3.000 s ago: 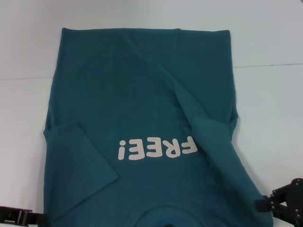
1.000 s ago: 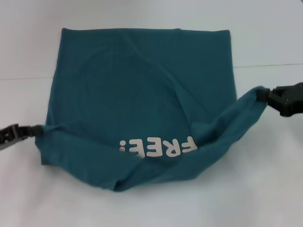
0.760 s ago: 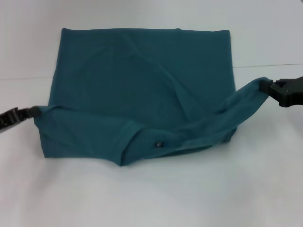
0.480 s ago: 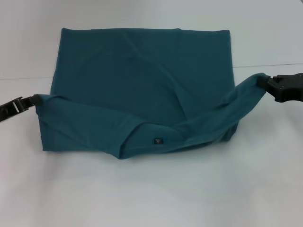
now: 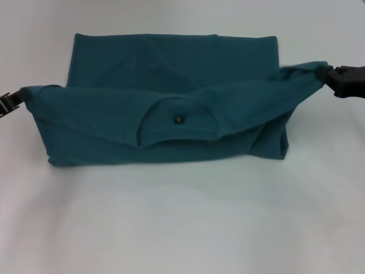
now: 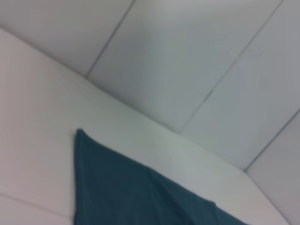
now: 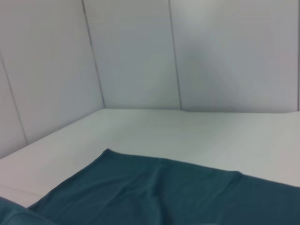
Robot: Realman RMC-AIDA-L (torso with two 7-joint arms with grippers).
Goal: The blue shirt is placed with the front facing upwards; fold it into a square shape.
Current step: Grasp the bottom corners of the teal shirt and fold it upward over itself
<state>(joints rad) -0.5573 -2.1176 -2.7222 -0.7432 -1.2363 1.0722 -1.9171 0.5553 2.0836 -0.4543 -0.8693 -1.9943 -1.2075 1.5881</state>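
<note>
The blue shirt lies on the white table, its near half lifted and carried over the far half. The collar and small dark neck tag face up; the white lettering is hidden. My left gripper is shut on the shirt's left corner at the left edge of the head view. My right gripper is shut on the right corner, which is stretched out to the right. The shirt's far part also shows in the left wrist view and in the right wrist view.
The white table spreads all round the shirt. White panelled walls stand behind the table's far edge.
Both grippers have carried the shirt's near edge up and away from me over the far half. The lettering went under the fold and the neck tag came into view.
</note>
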